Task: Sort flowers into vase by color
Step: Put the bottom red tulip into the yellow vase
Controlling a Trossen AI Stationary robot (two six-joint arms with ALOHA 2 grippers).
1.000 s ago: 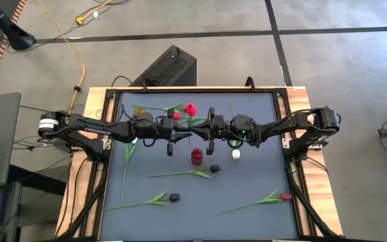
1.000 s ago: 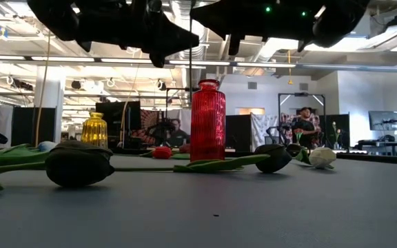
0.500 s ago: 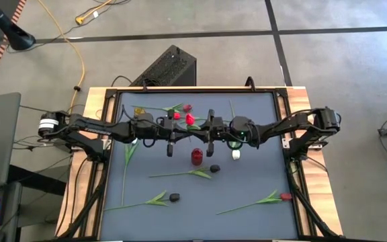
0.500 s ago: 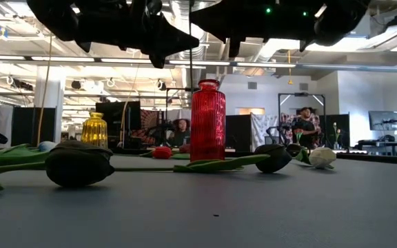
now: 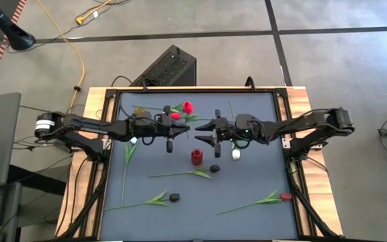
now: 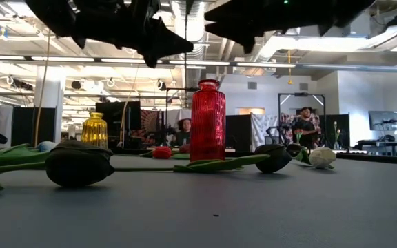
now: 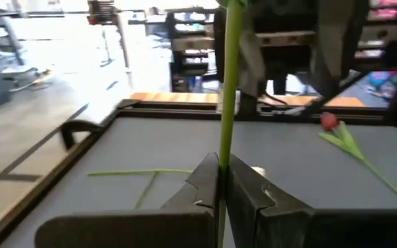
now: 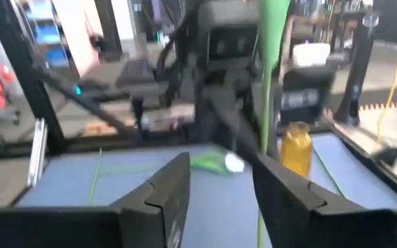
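My left gripper [image 7: 220,169] is level above the table's middle [image 5: 183,129], shut on the thin green stem [image 7: 227,83] of a flower. A red head [image 5: 175,115] shows beside it. My right gripper [image 8: 219,180] faces it from the right [image 5: 203,132], open, fingers clear of the stem [image 8: 266,76]. The red vase [image 5: 196,156] stands just nearer than both grippers, and the yellow vase [image 5: 139,111] stands at the far left. Another red flower [image 5: 188,106] lies on the mat at the far side. My left gripper pinches the green stem [image 7: 223,148] between its two fingers. The fingers are level, come from the table's left and lie across the stem. The stem stands upright and rises out of the wrist view. Its lower part is hidden behind the fingers.
A white flower [image 5: 236,154] and a black one [image 5: 214,168] lie near the red vase. Another black one [image 5: 174,197] and a red one [image 5: 286,197] lie toward the near edge. Wooden rails [image 5: 96,168] frame the dark mat. People stand in the room beyond.
My right gripper has turned a little, opened and let go of the stem, and risen a little. My left gripper has closed on the stem. The held flower's red head has swung toward the near edge and back toward the far side.
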